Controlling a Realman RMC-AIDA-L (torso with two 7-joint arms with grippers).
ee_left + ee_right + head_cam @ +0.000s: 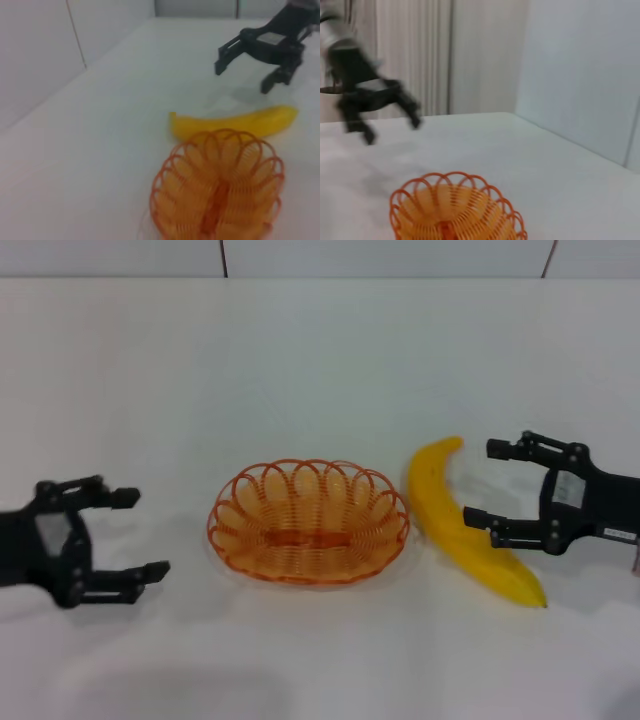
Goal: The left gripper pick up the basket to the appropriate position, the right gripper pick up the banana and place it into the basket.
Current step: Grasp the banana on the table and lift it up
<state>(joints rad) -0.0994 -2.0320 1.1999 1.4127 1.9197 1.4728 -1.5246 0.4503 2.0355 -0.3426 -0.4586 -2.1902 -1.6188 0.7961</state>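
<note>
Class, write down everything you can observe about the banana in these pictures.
The banana is one large, smooth, bright yellow fruit, gently curved and unpeeled, with a pointed tip. It lies flat on the white table, just to the robot's right of the orange wire basket, close to its rim; whether they touch cannot be told. The right claw is open beside it, with its lower finger over the banana in the head view; whether it touches cannot be told. Nothing is gripping it.
</note>
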